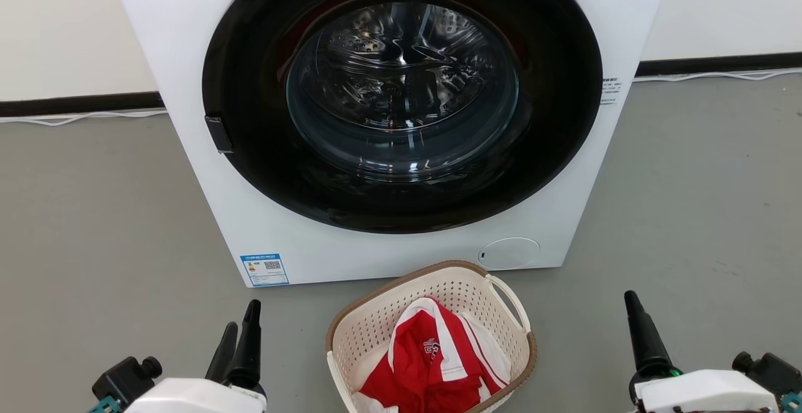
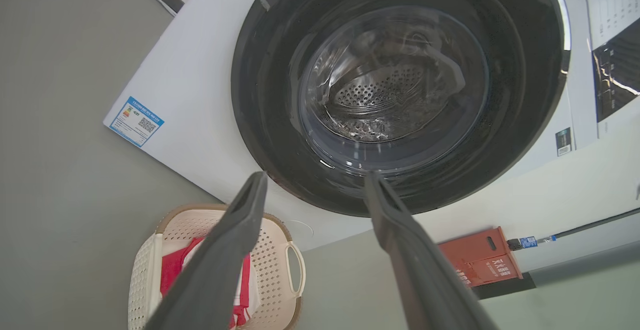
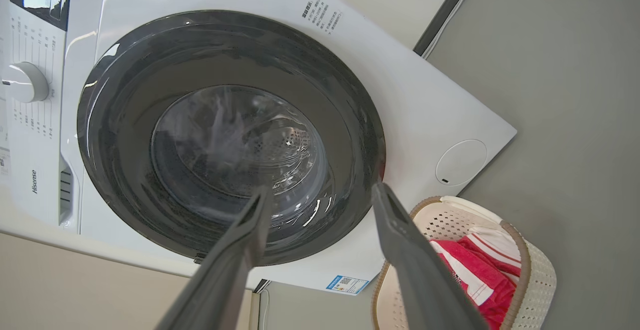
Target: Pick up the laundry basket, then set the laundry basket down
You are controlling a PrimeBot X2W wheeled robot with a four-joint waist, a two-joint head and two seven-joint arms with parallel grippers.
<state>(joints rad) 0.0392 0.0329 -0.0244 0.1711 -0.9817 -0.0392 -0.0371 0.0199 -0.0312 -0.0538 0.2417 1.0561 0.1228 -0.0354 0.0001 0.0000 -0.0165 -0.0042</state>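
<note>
Your left gripper [image 1: 243,316] and right gripper [image 1: 634,313], jaws apart in the lower corners, flank the laundry basket [image 1: 369,331], likely for a two-sided lift.

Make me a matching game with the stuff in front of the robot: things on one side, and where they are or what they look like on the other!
Things:
1. laundry basket
2. red and white shirt
3. washing machine door
4. blue label

Clues:
A. round, black-rimmed
B. standing on the floor
C. stuck on the washing machine
D. inside the basket

Pairs: 1-B, 2-D, 3-A, 4-C
</note>
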